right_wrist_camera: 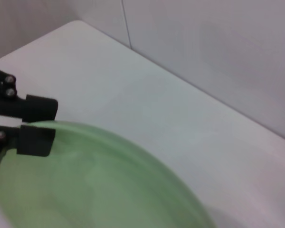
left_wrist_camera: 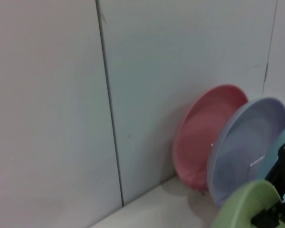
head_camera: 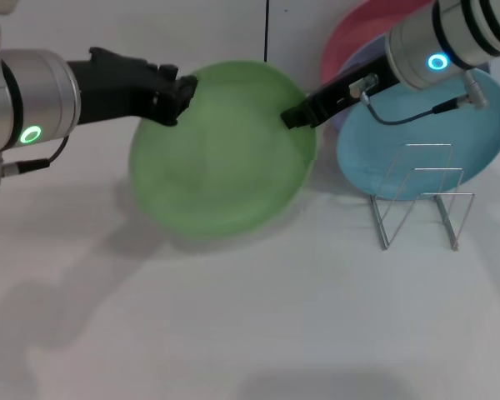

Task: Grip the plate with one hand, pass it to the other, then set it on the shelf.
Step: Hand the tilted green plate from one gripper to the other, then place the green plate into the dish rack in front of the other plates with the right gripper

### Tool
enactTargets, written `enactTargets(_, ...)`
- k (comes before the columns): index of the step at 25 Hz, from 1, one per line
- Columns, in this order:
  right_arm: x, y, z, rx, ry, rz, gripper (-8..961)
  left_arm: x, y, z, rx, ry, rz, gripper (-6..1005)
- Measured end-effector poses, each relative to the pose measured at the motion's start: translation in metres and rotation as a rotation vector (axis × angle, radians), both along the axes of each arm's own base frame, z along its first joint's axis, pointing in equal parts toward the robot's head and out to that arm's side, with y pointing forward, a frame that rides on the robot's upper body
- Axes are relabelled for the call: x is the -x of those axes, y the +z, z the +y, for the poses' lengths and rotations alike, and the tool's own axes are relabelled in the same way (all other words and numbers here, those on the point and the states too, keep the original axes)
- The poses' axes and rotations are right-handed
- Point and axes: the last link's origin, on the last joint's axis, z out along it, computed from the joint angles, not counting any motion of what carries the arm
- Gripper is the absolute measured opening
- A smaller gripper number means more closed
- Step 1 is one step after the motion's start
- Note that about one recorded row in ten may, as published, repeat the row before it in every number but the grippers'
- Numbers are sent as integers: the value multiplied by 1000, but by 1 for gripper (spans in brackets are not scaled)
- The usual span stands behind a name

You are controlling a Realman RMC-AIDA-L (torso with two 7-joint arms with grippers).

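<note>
While both grippers met at the plate [head_camera: 221, 158], we judged the handover to be the step in hand. Our left gripper [head_camera: 181, 93] was clenched on its upper-left rim and our right gripper [head_camera: 293, 116] on the right rim, holding it above the table [head_camera: 233, 333], left of the rack [head_camera: 421, 196]. It faced the head camera, tilted, and being round had no long axis. Next, we judged, the left gripper should release.
</note>
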Motion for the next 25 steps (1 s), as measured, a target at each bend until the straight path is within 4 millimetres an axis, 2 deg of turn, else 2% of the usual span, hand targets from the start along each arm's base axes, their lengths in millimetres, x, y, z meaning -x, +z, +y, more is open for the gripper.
enactTargets(6, 3, 14, -7, -39, 8, -4, 126, -2, 6, 2, -31, -20, -5, 202)
enactTargets(11, 5, 28, -14, -67, 20, -25, 74, 4, 21, 6, -103, -13, -16, 446)
enactTargets(13, 9, 45, -22, -101, 40, -47, 60, 10, 30, 6, -151, -7, -28, 554)
enactTargets(16, 11, 56, -25, -127, 48, -57, 51, 20, 41, 5, -205, 11, -42, 715)
enactTargets(19, 13, 79, -30, -177, 86, -104, 46, 28, 48, 2, -246, 24, -54, 791)
enactTargets(20, 13, 79, -30, -177, 86, -104, 44, 31, 50, 2, -261, 28, -58, 816)
enactTargets(22, 17, 93, -35, -207, 133, -145, 42, 36, 53, 1, -293, 35, -71, 867)
enactTargets(25, 26, 115, -46, -259, 215, -210, 42, 46, 53, -1, -367, 24, -96, 866)
